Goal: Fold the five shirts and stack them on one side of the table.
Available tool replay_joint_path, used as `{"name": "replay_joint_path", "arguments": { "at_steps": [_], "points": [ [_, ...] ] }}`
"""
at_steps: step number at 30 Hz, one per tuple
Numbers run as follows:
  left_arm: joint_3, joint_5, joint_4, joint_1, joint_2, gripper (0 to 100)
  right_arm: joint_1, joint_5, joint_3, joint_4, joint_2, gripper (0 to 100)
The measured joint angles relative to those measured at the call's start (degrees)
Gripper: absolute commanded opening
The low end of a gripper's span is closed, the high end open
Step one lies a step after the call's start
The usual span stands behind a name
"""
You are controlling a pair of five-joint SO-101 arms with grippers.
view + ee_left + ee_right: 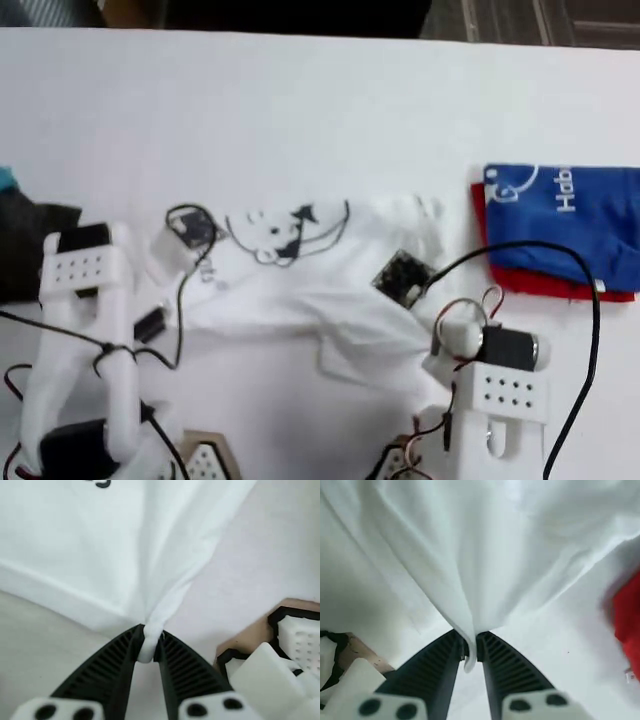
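Smooth white counter (300, 90) carries a limp white shirt (300, 275), pinched by left end effector (148, 647) and right end effector (471, 655).

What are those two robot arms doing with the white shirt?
They are folding shirts. The left tool and the right tool each pinch a bunch of the white shirt, which lies spread and wrinkled on the table. A folded blue shirt already sits on a red shirt at one side, making a stack.
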Motion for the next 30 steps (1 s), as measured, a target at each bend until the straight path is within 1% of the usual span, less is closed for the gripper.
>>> {"name": "replay_joint_path", "arguments": {
  "at_steps": [1, 3, 4, 6, 8, 10, 14, 16, 19, 20, 21, 22, 23, 24, 25, 26, 27, 28, 30],
  "points": [
    [0.00, 0.00, 0.00, 0.00, 0.00, 3, 0.00, 0.00, 0.00, -0.09, 0.00, 2.5],
    [0.00, 0.00, 0.00, 0.00, 0.00, 8, 0.00, 0.00, 0.00, -0.09, 0.00, 3.9],
    [0.00, 0.00, 0.00, 0.00, -0.18, 11, 0.00, -0.09, 0.00, -0.09, 0.00, 6.7],
    [0.00, 0.00, 0.00, 0.00, -0.26, 17, 0.00, -0.09, 0.00, 0.09, 0.00, 15.5],
    [-1.14, 0.00, 0.35, 0.00, -0.26, 22, 0.00, -0.09, 0.00, 1.58, 0.00, 23.1],
    [-3.96, 0.00, 1.85, 0.00, -0.26, 23, 0.00, 0.35, 0.00, 2.37, 0.00, 25.5],
    [-13.63, 0.00, 7.30, 0.00, -0.26, 23, 0.00, 2.02, -3.16, 4.66, 0.00, 25.1],
    [-19.87, 0.00, 9.58, 0.00, -0.26, 23, 0.00, 2.20, -7.82, 6.68, 0.00, 25.2],
    [-27.96, 0.62, 10.64, 0.00, -0.26, 23, 0.00, 2.20, -17.58, 9.93, 0.00, 24.8],
    [-29.71, 1.67, 10.55, 0.00, -0.26, 22, 0.00, 1.93, -21.19, 10.37, 0.00, 23.1],
    [-30.68, 2.99, 10.55, 0.00, -0.26, 20, 0.00, 0.62, -24.62, 10.37, 0.00, 19.3],
    [-31.12, 4.31, 9.67, 0.00, -0.18, 17, 0.00, -1.41, -27.16, 9.32, 0.00, 13.1],
    [-31.38, 5.71, 8.44, 0.35, 0.70, 12, 0.00, -3.78, -28.40, 7.38, -0.09, 5.3],
    [-31.65, 7.21, 7.21, 0.97, 2.11, 5, 0.00, -6.51, -28.57, 4.75, 0.26, 0.1],
    [-31.82, 8.70, 6.07, 1.76, 4.13, 1, 0.00, -9.41, -28.57, 1.41, 1.41, 3.3],
    [-32.09, 10.37, 4.66, 2.55, 6.51, 4, 0.00, -12.40, -27.78, -2.37, 2.90, 2.7],
    [-32.26, 12.40, 3.08, 3.25, 9.49, 4, 0.09, -14.95, -26.64, -6.33, 4.92, 1.8],
    [-32.26, 14.59, 1.76, 3.78, 12.48, 2, -0.09, -16.53, -25.32, -9.93, 7.47, 2.3],
    [-32.26, 17.76, -0.79, 5.63, 19.08, 3, -2.37, -18.02, -23.03, -16.62, 13.89, 2.2]
  ]
}}
